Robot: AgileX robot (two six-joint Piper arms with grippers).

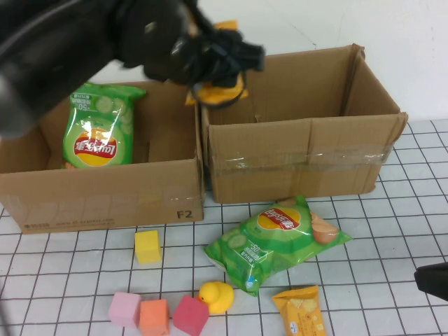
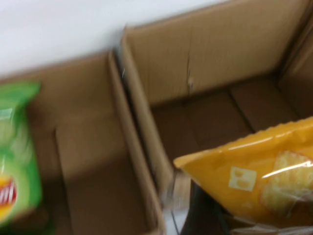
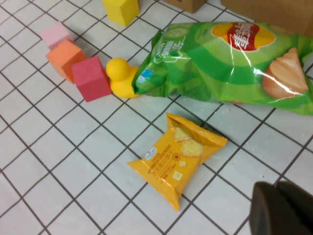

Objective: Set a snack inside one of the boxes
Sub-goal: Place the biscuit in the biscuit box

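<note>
Foil crinkles and slips, so you pinch the yellow snack packet [image 1: 218,91] around its thick middle; your left gripper [image 1: 222,59] clamps it above the right-hand box [image 1: 301,147], over that box's near-left corner. Your right gripper [image 1: 432,281] (fingers shut) sits well in front of that box.

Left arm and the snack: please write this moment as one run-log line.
left gripper: holding yellow snack bag, above right box rim | right gripper: parked at table edge | left box: holds green chips bag
</note>
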